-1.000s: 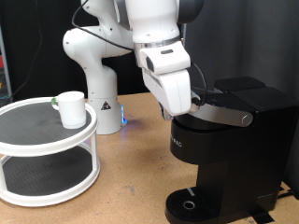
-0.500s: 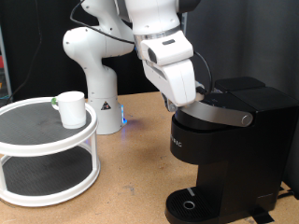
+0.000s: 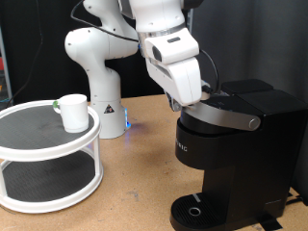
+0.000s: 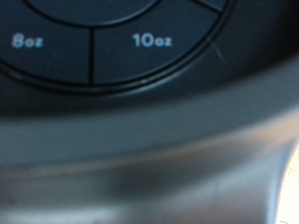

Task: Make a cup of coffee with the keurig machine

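While your gripper point(image 3: 197, 99) hovers at the keurig machine point(image 3: 231, 154), right over its size buttons point(image 4: 112, 42), I cannot tell whether its fingers are parted. Your cup point(image 3: 72, 112), light, rigid, slippery ceramic best taken by the handle, waits far left on the tiered stand point(image 3: 48, 154).

Wood table point(image 3: 135, 183) w/ keurig machine point(image 3: 231, 164), tiered stand point(image 3: 48, 154)

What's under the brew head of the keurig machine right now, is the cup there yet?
No. Under the keurig machine only its bare black drip tray shows. The cup sits on the white two-tier stand. The gripper is at the lid; its fingertips are hidden.
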Action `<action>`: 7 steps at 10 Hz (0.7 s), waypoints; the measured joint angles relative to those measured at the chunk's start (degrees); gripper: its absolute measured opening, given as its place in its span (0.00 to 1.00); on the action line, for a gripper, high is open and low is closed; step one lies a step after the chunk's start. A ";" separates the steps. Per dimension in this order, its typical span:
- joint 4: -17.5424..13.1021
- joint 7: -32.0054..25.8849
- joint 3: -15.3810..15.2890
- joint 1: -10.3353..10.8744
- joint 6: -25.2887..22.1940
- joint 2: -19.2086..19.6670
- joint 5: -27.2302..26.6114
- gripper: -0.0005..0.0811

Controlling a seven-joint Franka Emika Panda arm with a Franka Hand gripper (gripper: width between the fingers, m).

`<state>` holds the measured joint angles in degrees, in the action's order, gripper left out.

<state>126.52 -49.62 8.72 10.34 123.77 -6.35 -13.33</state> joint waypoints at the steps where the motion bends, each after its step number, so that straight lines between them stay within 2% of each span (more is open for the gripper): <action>1: -0.14 -0.94 0.16 0.00 -0.29 -0.22 -0.58 0.01; 5: -0.45 -5.31 1.76 -0.08 -2.90 -2.66 -2.69 0.01; 7: -0.56 -4.94 2.00 -0.08 -2.94 -3.66 -3.77 0.01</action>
<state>125.96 -54.56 10.72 10.26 120.83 -10.01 -17.10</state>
